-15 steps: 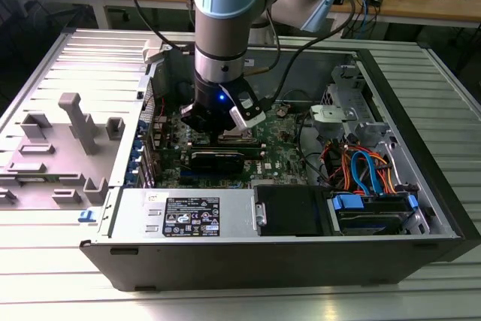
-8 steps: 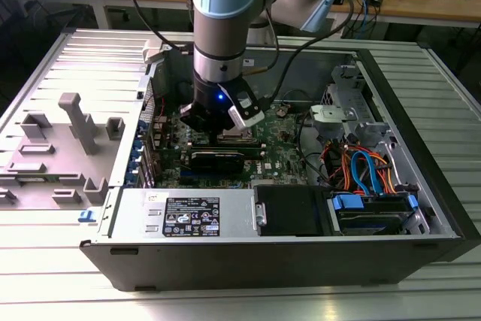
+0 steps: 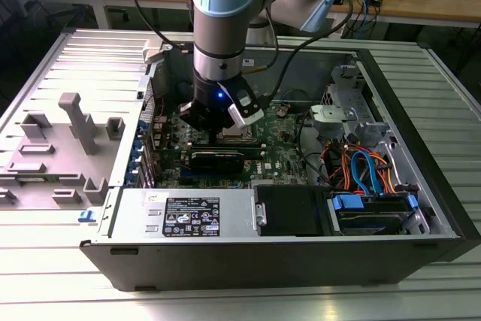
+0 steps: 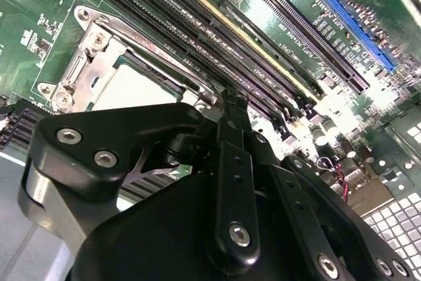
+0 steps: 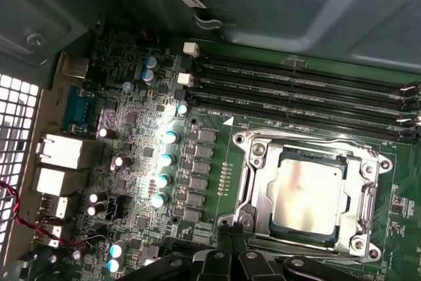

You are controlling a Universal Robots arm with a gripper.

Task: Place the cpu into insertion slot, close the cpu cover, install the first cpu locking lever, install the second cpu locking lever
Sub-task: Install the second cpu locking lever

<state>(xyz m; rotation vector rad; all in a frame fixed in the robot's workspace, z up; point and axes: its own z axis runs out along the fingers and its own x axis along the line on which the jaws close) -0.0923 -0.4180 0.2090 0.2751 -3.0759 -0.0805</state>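
Cpu [image 5: 308,192] seated in insertion slot [image 5: 253,185], cpu cover [image 5: 309,157] down, per first wrist view. Gripper [image 3: 225,127] low over motherboard [image 3: 282,140] mid-case; closed, whether on anything unclear.

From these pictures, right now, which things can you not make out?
- Insertion slot: its contacts lie under the cpu and cpu cover in the first wrist view.
- Cpu in the exterior view: the gripper blocks part of it.
- Cpu's near edge in the second wrist view: gripper linkage covers it.

Ribbed metal desk [image 3: 45,291] up front, grey plastic fixtures [image 3: 79,122] on the exterior view's left, cluttered wooden bench [image 3: 421,5] at the far back.
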